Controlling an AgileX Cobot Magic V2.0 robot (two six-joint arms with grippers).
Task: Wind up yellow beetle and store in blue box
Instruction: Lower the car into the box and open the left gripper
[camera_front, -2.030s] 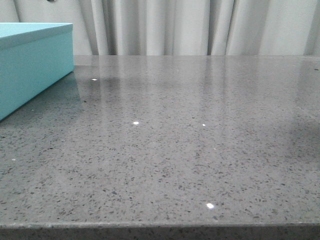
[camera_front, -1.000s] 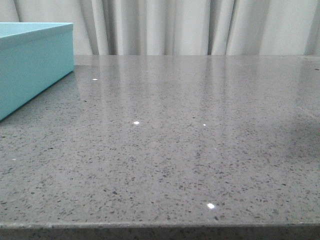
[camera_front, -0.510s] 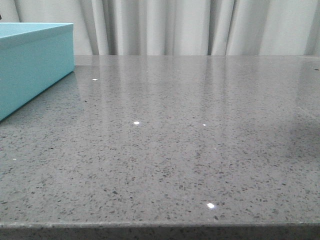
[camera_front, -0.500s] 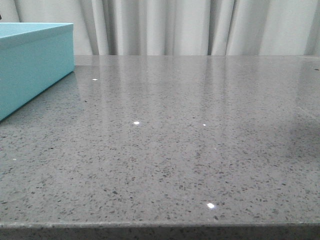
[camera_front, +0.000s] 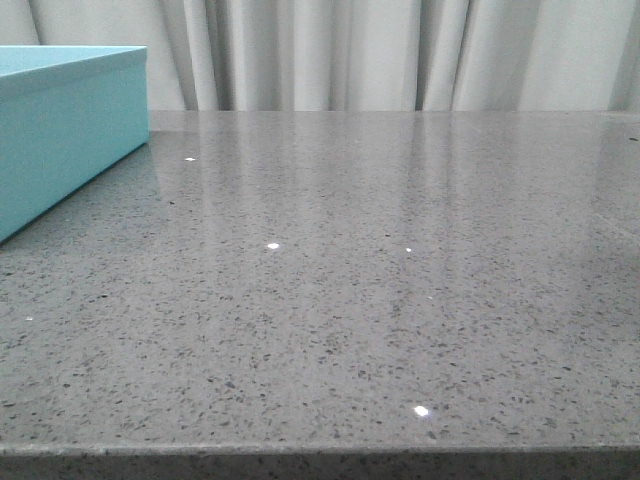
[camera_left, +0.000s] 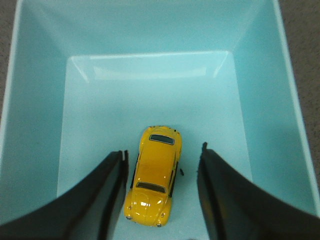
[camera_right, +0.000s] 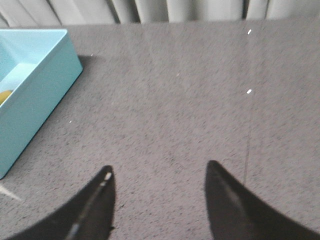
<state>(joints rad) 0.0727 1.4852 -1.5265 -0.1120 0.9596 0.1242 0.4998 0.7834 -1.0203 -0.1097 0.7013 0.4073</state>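
The yellow beetle (camera_left: 152, 181), a small glossy toy car with dark windows, sits upright on its wheels on the floor of the blue box (camera_left: 150, 95). The box is a lidless light-turquoise rectangle, standing on the table's left side (camera_front: 60, 125).

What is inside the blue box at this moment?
The yellow beetle sits on the floor of the blue box, between the open left jaws. The fingers hide two near corners.

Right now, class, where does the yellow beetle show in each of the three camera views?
Front view: not visible.
Left wrist view: yellow beetle on the box floor, between open fingers.
Right wrist view: only a yellow sliver inside the box.
Shared landmark: the blue box.
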